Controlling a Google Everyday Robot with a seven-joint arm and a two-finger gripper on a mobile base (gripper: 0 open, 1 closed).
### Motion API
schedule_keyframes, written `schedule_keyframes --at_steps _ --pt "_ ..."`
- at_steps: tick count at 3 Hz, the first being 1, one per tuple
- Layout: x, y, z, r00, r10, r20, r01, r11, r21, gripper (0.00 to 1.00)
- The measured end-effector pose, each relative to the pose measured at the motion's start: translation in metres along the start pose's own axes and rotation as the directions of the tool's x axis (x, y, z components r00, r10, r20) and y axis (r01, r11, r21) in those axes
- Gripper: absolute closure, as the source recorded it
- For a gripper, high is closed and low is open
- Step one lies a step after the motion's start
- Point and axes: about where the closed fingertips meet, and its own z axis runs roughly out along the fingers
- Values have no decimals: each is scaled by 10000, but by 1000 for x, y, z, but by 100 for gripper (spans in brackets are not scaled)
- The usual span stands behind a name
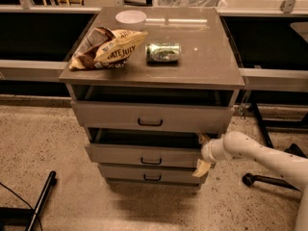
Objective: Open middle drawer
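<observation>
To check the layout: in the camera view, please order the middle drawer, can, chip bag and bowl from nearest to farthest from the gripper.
The gripper is low on the right.
1. middle drawer, right end at the gripper.
2. can, top centre.
3. chip bag, top left.
4. bowl, top rear.
</observation>
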Motion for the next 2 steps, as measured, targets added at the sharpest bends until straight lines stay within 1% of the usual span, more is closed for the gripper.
schedule_keyframes --at_steps 1,2 --pt "-2 16 -3 9982 -49 -602 -2 9964 -850 15" --pt "-8 46 -11 9931 -275 -1144 37 9791 -2032 30"
